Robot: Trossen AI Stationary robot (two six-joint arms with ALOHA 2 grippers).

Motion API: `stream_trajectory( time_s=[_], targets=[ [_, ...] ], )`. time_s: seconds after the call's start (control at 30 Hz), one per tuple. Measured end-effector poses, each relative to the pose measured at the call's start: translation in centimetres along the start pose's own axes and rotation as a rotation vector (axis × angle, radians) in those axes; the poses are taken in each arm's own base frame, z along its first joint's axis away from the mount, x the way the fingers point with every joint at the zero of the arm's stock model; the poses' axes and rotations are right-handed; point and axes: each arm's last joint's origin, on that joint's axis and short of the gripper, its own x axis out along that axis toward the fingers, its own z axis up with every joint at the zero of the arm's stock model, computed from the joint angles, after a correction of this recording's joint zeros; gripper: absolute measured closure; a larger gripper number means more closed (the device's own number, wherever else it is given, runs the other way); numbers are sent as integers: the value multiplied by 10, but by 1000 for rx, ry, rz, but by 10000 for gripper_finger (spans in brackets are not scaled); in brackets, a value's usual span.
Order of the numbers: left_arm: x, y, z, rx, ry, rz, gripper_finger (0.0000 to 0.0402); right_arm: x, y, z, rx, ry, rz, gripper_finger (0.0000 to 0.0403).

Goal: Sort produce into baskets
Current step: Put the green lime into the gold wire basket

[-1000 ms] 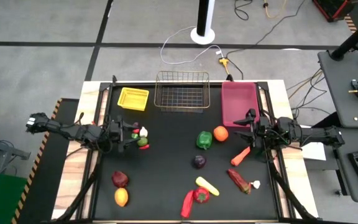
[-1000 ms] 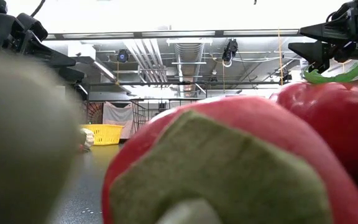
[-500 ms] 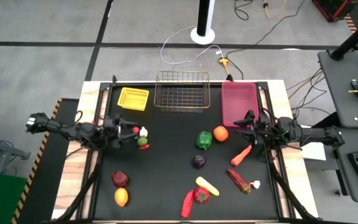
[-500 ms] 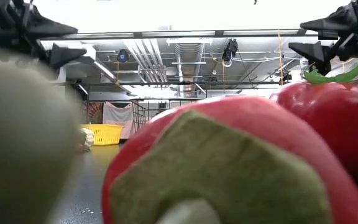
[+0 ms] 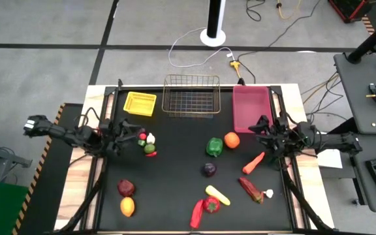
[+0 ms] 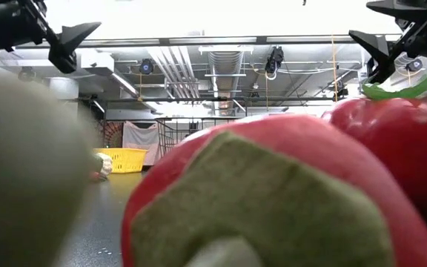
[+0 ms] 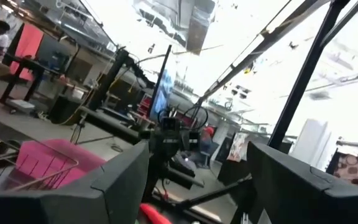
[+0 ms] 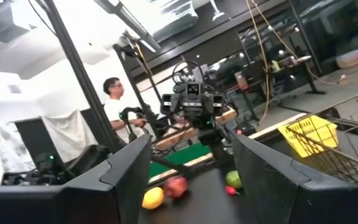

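The produce lies scattered on the black table [image 5: 175,183]. A green pepper [image 5: 214,146] and an orange [image 5: 232,140] sit mid-table, with a carrot [image 5: 253,162] to their right. A red fruit [image 5: 126,188] and a lemon [image 5: 127,206] lie near left. Along the far edge stand the baskets: a yellow tray [image 5: 140,103], a wire basket [image 5: 190,96] and a pink bin [image 5: 251,108]. My left gripper [image 5: 130,128] hangs open at the left, beside a small cluster of produce [image 5: 149,143]. My right gripper [image 5: 256,128] hangs open at the right, near the pink bin. Both hold nothing.
A purple piece [image 5: 209,170], a yellow squash [image 5: 217,194], a red pepper [image 5: 211,205], a red chili [image 5: 196,213] and a dark red piece [image 5: 250,189] lie toward the near edge. The low view is filled by the red produce [image 6: 273,200] close to its lens.
My left gripper has risen and tipped its fingers upward, drawing back a little from the small cluster toward the table's left edge. My right gripper has rolled about its own line and tipped up slightly. No produce has moved.
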Motion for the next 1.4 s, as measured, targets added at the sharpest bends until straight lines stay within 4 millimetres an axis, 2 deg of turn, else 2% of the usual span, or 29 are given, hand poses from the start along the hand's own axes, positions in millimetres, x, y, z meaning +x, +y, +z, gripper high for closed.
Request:
stream_trajectory(
  time_s=[0.17,0.37,0.5,0.6,0.67,0.87,0.93,1.03,1.13,1.23,1.4],
  targets=[
    [2,0,-4,33,21,8,146,6,5,11,-58,9,-5,183],
    [4,1,-4,-8,4,48,146,22,11,32,-176,37,-132,183],
    [5,5,-7,-66,-21,169,146,38,14,45,-225,163,-279,183],
    [6,9,-10,-43,-20,285,146,54,14,50,-255,276,-370,183],
    [7,11,-16,-52,21,326,146,65,15,52,-269,333,-391,183],
    [9,18,-37,-299,121,417,146,81,14,50,-281,395,-409,183],
    [12,16,-40,-298,177,387,146,83,12,48,-289,414,-413,183],
    [28,5,-35,-282,227,336,146,86,11,44,-285,435,-421,183],
    [50,-8,-27,-181,346,312,146,87,10,43,-272,440,-424,183],
    [67,-20,-22,-62,595,379,146,87,10,42,-263,440,-427,183],
    [74,-28,-20,185,1044,607,146,86,10,41,-230,453,-430,183]
  ],
)
